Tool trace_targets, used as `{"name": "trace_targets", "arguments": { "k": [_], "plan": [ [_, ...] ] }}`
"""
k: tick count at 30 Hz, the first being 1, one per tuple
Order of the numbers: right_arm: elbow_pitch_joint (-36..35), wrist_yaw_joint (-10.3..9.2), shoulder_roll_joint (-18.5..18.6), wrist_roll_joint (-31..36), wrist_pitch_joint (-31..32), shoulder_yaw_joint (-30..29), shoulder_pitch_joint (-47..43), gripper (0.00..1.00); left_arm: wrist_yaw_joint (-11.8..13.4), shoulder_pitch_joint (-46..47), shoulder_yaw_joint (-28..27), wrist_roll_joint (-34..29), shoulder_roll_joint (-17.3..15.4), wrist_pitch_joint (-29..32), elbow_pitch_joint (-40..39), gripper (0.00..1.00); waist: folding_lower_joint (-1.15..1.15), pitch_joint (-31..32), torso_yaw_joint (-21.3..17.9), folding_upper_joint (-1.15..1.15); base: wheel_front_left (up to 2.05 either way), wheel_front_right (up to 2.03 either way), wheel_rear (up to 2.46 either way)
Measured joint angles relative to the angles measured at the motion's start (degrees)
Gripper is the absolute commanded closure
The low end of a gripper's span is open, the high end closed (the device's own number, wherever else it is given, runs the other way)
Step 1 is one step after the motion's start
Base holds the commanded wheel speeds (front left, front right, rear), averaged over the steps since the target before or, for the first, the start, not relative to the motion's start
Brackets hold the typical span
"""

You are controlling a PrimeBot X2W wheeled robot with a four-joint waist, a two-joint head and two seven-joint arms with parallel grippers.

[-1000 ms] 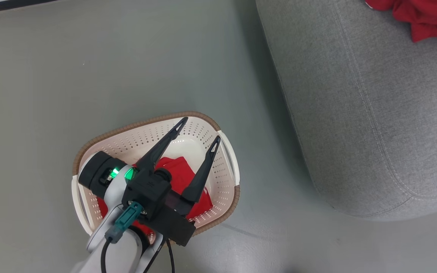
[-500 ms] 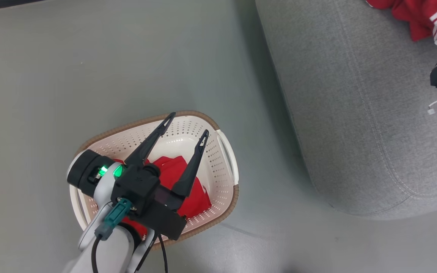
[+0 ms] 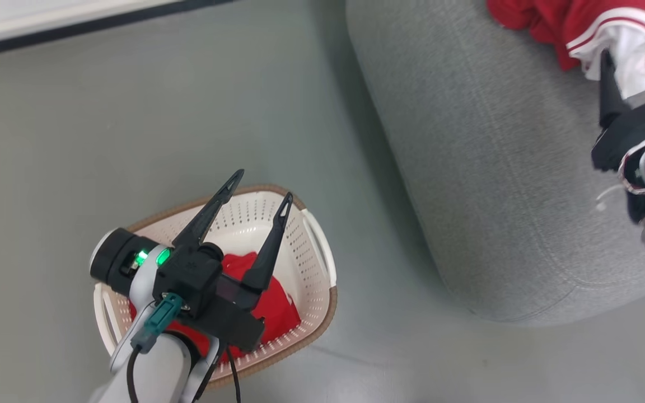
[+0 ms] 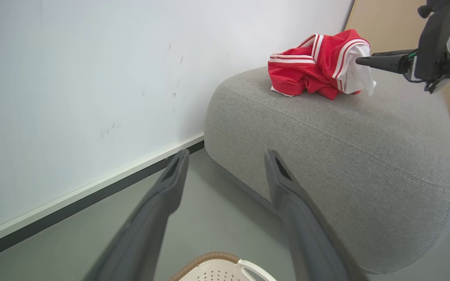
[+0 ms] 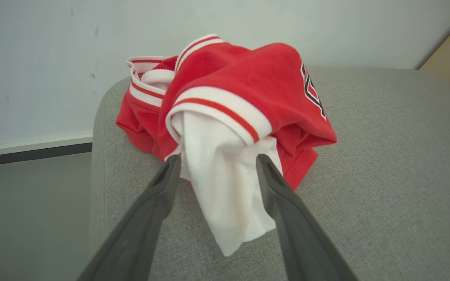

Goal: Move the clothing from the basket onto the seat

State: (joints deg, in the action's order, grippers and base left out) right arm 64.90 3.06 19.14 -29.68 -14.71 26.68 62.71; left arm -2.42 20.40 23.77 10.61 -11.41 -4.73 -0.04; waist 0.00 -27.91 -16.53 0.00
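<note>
Clothing is divided: the striped jersey (image 5: pixel 240 89) lies crumpled on the seat (image 3: pixel 496 168), with the right gripper (image 3: pixel 630 56) spread wide on either side of its white lining and not pinching it, while the plain red piece (image 3: pixel 272 308) sits in the basket (image 3: pixel 322 263). The step in hand looks like the jersey's release. Next, the left gripper (image 3: pixel 262 186), jaws wide above the basket, would need to descend and pinch the red piece.

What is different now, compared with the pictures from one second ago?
The right tool has come into the head view at the jersey on the seat. Its jaws stand open on either side of the white lining. The head camera itself has shifted. Unchanged: the left tool, open above the basket, and the plain red piece inside it.
</note>
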Motion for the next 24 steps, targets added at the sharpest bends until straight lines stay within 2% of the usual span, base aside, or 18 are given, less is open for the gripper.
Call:
{"name": "trace_targets", "arguments": {
  "k": [17, 24],
  "plan": [
    [-5.68, 0.98, -1.19, 2.10, 0.00, 0.91, -8.21, 0.00, 1.49, -5.20, -2.56, 3.99, 2.23, -4.33, 6.66, 0.00, -0.01, 9.97, -1.03, -0.01, 0.00, 0.00, 0.00],
    [-9.47, 0.98, -3.75, 3.16, 0.00, 1.15, -11.57, 0.00, 3.01, -8.50, -5.89, 6.89, 2.33, -6.43, 9.36, 0.00, -0.01, 15.50, -0.27, -0.01, 0.00, 0.00, 0.00]
  ]
}}
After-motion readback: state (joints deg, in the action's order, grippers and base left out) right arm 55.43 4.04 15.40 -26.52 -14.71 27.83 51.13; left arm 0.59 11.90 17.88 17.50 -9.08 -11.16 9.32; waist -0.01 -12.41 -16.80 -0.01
